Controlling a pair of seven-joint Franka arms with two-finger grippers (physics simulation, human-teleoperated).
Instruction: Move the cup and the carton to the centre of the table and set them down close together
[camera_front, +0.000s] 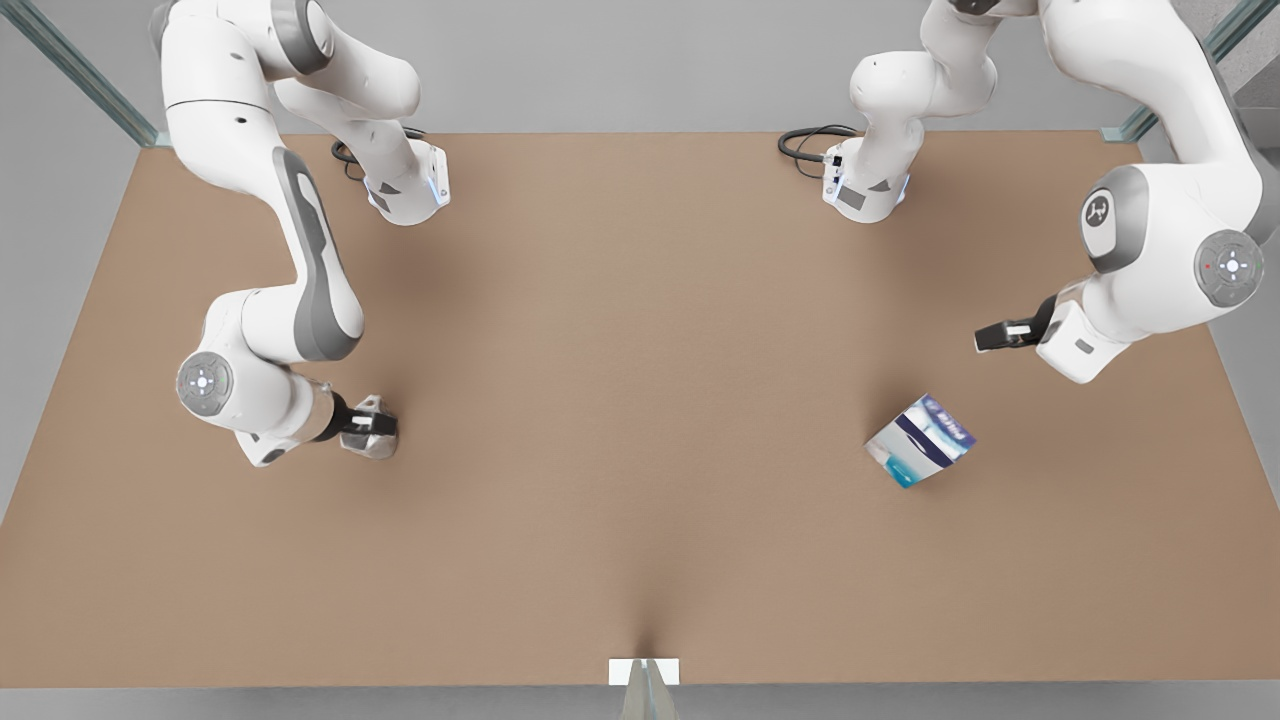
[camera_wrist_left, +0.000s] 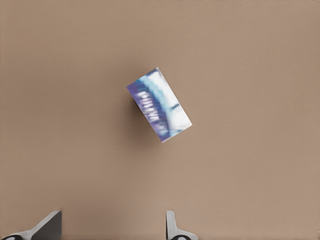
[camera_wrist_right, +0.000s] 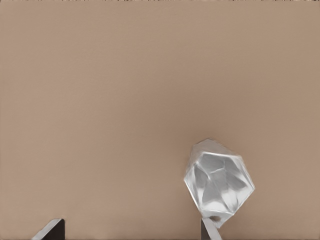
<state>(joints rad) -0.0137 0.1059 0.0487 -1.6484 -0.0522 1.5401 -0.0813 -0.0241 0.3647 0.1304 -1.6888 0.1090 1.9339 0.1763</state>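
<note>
White-and-blue carton (camera_front: 920, 441): lying on the table (camera_front: 620, 420), front view's right
Left gripper (camera_wrist_left: 112, 227): above carton, fingers apart
Cup (camera_wrist_right: 219, 182): front view's left
Right gripper (camera_wrist_right: 132, 231): beside cup, fingers apart

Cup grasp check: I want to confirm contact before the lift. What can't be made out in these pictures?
- The cup: front view, the right gripper covers its middle.
- Finger contact with the cup: right wrist view, one fingertip overlaps the cup's near end, so a small gap wouldn't show.
- The carton: its print is too blurred to read.
- The left gripper: front view, its finger gap is too small to judge.
</note>
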